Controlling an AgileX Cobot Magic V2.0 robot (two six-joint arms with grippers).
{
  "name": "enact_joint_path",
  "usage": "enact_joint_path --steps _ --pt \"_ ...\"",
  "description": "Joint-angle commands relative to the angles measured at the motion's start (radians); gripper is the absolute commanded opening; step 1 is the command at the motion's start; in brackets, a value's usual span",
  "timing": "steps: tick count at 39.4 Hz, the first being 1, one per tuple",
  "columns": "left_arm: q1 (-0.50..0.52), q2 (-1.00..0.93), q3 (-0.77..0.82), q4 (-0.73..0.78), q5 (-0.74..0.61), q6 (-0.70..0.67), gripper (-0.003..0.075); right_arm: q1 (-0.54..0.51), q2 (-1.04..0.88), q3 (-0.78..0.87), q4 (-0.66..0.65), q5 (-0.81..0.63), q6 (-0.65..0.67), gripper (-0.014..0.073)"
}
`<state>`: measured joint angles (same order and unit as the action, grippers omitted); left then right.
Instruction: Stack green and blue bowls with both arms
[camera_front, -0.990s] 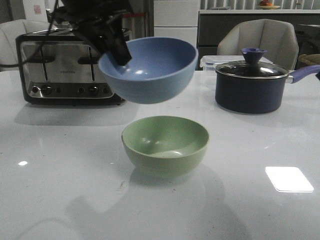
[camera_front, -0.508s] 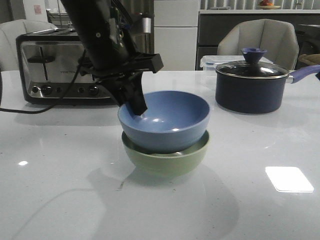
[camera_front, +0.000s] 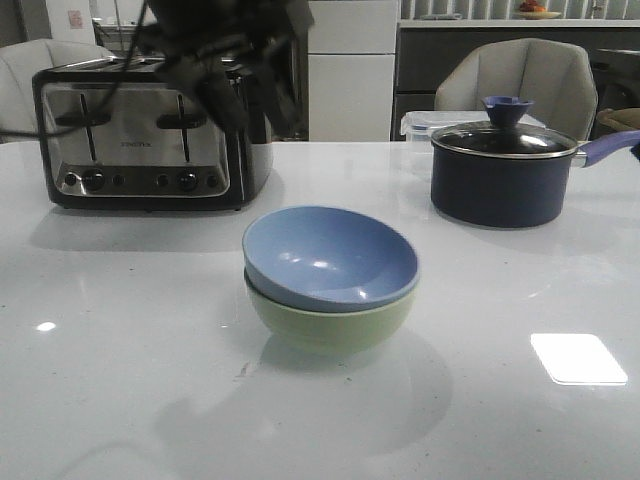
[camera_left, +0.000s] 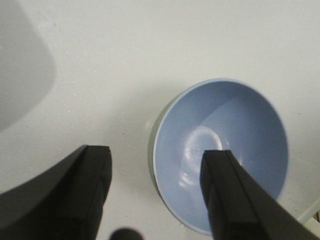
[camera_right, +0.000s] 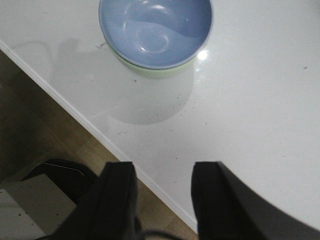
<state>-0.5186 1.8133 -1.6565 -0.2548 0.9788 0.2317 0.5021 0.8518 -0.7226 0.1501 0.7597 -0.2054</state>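
Blue bowl (camera_front: 330, 255) sits nested, slightly tilted, in the green bowl (camera_front: 330, 322) on the worktop (camera_front: 120, 350), so the left hand (camera_left: 156, 197) hangs above, fingers spread and empty.

Blue bowl (camera_front: 330, 262) hides most of the green bowl (camera_front: 330, 322).

Matte blue bowl (camera_front: 330, 255) and green bowl (camera_front: 330, 322) on glossy white tabletop (camera_front: 120, 330); toaster (camera_front: 140, 140) shows polished metal.
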Motion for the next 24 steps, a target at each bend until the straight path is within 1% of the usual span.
enact_joint_path --steps 1,11,14,17,24 --pt "0.001 -0.156 0.035 -0.002 -0.050 0.002 0.0456 0.000 -0.008 -0.024 0.010 -0.070 -0.004 0.0394" --pt "0.001 -0.474 0.325 0.075 -0.175 0.006 0.0456 0.000 -0.058 -0.024 0.005 -0.066 0.020 0.0394" --pt "0.001 -0.584 0.423 0.077 -0.210 0.006 0.0456 0.000 -0.085 -0.024 -0.025 -0.058 0.047 0.0394" --pt "0.001 -0.684 0.510 0.082 -0.235 0.006 0.0456 0.000 -0.109 -0.023 -0.055 -0.047 0.047 0.0394" --pt "0.001 -0.912 0.697 0.086 -0.291 0.006 0.0456 0.000 -0.160 -0.010 -0.060 -0.020 0.051 0.0394"
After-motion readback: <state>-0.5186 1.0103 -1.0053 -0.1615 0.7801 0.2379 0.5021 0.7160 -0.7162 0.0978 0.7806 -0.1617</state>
